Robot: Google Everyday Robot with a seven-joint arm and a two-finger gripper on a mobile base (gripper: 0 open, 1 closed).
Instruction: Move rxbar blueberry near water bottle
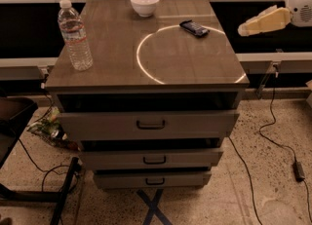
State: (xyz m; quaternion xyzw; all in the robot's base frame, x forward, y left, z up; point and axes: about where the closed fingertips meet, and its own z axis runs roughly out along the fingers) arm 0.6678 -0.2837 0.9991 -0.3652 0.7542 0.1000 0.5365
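The gripper [243, 28] hangs beyond the table's [195, 68] right edge, jaws open, empty. The rxbar blueberry [194, 28] lies near the back right corner, and the water bottle [74, 36] stands by the left edge.

Matt gripper [247, 27] right of glossy tabletop [112, 53]; clear plastic water bottle [75, 36].

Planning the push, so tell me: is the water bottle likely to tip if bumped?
Probably: the water bottle stands tall and narrow, upright near the table's left edge. Its round body would likely roll once down. The gripper hovers right of the table.
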